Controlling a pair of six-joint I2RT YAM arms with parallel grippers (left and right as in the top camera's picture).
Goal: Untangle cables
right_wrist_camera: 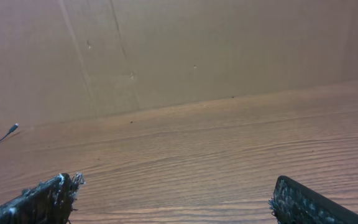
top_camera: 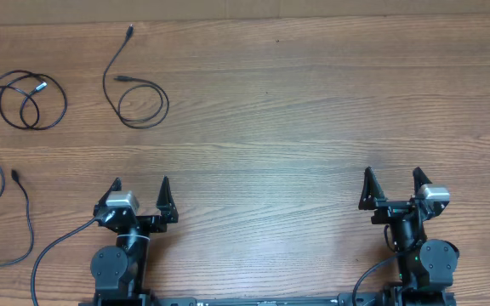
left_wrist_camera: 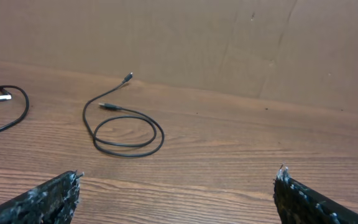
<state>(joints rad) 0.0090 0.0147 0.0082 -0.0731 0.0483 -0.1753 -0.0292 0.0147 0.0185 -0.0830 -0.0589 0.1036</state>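
Left hand [top_camera: 140,181] apart | right hand [top_camera: 391,172] apart | cables [top_camera: 139,102] lie loose, far left

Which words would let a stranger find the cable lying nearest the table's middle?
On the wooden table, look at the far left area beyond the left end effector, where three black cables lie. Take the rightmost cable. It forms one round loop with a tail to a plug, unlike the double coil with a pale plug and the long strand running out of view at left.
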